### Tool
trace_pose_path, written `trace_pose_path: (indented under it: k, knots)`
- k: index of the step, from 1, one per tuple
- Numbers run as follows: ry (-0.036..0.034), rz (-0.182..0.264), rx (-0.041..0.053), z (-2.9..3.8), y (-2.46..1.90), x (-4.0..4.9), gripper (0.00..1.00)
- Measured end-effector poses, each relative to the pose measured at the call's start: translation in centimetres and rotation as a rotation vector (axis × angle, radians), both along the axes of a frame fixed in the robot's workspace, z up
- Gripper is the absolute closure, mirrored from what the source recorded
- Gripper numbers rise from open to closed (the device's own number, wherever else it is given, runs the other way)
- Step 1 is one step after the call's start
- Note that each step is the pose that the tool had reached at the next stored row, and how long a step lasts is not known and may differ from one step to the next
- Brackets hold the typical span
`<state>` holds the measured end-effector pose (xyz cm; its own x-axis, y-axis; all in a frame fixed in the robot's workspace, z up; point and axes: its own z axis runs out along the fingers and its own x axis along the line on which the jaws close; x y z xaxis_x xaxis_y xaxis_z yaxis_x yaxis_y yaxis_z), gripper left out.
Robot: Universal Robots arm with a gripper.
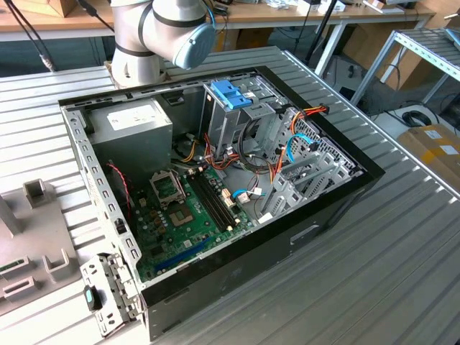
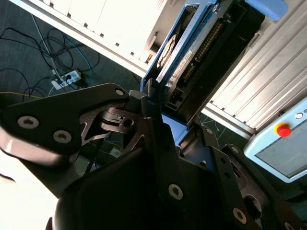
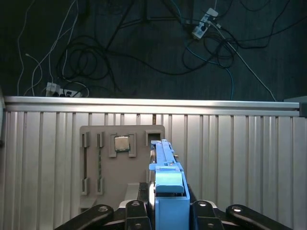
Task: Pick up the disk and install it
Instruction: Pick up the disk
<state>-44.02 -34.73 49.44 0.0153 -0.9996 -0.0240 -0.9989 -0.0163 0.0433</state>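
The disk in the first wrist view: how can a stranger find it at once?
Find the ribbed metal table, then the black gripper in front of it. The disk is clamped edge-on in it; its bright blue frame sets it apart from the grey tray and square chip behind.

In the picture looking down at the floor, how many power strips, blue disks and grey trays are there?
power strips: 2
disk: 1
grey tray: 1
Total: 4
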Motion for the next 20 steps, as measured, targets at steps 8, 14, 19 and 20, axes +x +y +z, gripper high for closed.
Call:
trace_pose_path:
  k: [8, 14, 19, 20]
  knots:
    - [-0.0001, 0.000, 0.0000, 0.73, 0.00, 0.00, 0.63]
    - [-0.0001, 0.000, 0.0000, 1.21, 0.00, 0.00, 0.63]
    - [-0.0001, 0.000, 0.0000, 1.70, 0.00, 0.00, 0.63]
    - [-0.0001, 0.000, 0.0000, 1.86, 0.00, 0.00, 0.63]
